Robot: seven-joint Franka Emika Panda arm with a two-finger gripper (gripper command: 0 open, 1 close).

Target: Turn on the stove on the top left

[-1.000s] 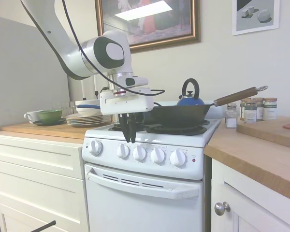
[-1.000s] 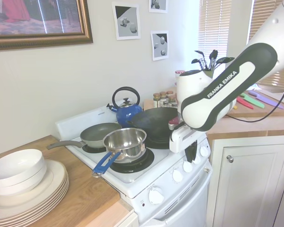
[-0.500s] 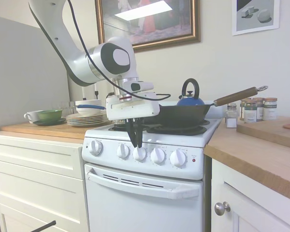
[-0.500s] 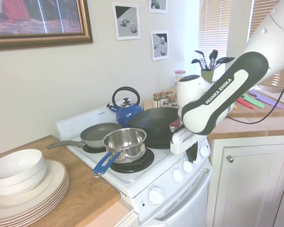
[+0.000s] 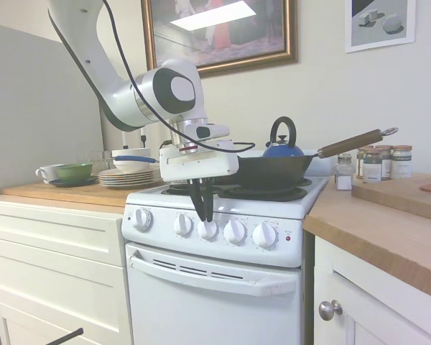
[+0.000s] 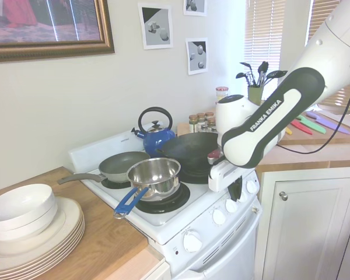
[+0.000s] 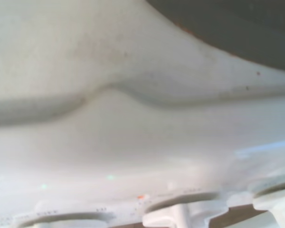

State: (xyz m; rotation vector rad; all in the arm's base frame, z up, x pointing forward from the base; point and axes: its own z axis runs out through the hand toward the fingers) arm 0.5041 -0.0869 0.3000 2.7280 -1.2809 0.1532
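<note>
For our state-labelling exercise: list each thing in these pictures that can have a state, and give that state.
gripper: fingers close together, pointing down at the third knob from the left
third knob: under the fingertips; setting unreadable
red light: lit or not, cannot tell
oven door: closed
cabinet door: closed
kettle: lid on

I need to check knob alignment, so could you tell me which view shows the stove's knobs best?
The first exterior view: all five knobs face it, gripper above the middle one. The second exterior view sees them obliquely, partly behind the arm; the wrist view is blurred.
</note>
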